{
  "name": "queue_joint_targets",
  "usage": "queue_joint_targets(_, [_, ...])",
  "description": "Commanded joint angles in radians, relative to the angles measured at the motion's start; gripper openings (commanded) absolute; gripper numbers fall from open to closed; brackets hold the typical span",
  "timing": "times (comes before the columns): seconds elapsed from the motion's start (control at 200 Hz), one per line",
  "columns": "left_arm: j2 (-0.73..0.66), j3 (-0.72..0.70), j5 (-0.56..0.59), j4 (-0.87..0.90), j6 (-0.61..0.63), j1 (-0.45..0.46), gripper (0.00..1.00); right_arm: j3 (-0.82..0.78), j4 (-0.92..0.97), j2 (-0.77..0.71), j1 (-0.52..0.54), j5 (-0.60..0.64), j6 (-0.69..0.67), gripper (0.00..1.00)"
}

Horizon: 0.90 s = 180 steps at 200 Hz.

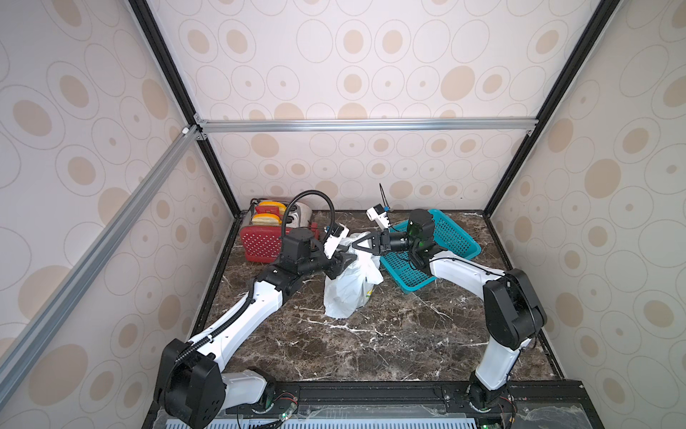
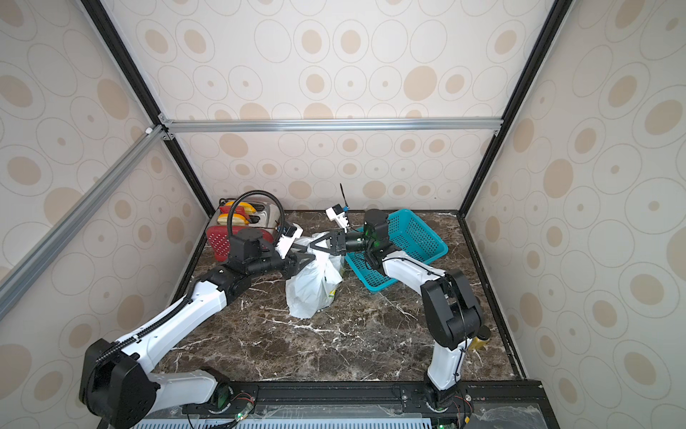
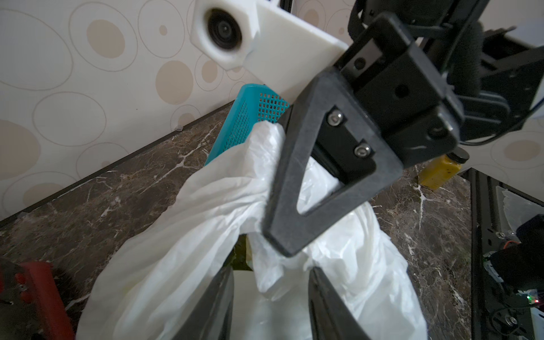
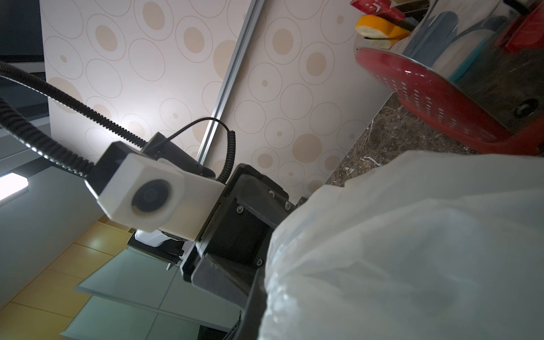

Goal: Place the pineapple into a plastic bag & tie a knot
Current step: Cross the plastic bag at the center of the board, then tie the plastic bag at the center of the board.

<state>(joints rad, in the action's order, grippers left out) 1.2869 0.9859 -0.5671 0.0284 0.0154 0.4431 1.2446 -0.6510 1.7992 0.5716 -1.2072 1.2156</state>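
The plastic bag [image 1: 347, 289] stands on the table [image 1: 371, 345] near its middle, just beside the teal basket [image 1: 445, 237]. It looks full and upright, with its gathered top rising into the gap between my two hands. I can't make out the pineapple through the film, only a dark greenish patch down in the mouth. I see no tight knot, so I judge the tying unfinished.

My right hand [image 1: 354, 248] reaches in from the basket side and is clenched on a twisted strip of the bag's top. The left wrist view shows the white film bunched at its tip [image 3: 279, 235]. My left hand [image 1: 339, 269] comes from the opposite side and sits lower, close against the bag's shoulder. Its jaws stand apart with a lobe of film hanging between them [image 3: 270, 269], and I cannot tell whether they bear on it.

The two hands face each other across the neck, almost touching. The free strip lies straight ahead of my left hand, just under the right hand's tip, so the left is the nearer one to take it.
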Motion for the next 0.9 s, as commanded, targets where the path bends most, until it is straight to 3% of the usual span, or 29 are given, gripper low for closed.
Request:
queue_joint_targets(0.0, [0.019,0.003,-0.051,-0.045,0.034,-0.006,0.43,0.013,-0.072,-0.050,0.011,-0.042,0.005,0.00])
queue_joint_targets(0.17, [0.029,-0.003,-0.103,-0.065,0.033,-0.006,0.48,0.015,-0.096,-0.045,0.017,-0.048,0.021,0.00])
queue_joint_targets(0.33, [0.025,-0.011,-0.163,-0.071,0.028,-0.016,0.36,0.012,-0.098,-0.043,0.018,-0.046,0.020,0.00])
queue_joint_targets(0.681, [-0.067,-0.125,-0.171,-0.167,-0.032,-0.086,0.42,0.004,-0.081,-0.049,0.017,-0.043,0.007,0.00])
queue_joint_targets(0.896, [-0.025,-0.121,-0.219,-0.267,-0.093,-0.086,0.37,0.011,-0.081,-0.045,0.020,-0.054,0.012,0.00])
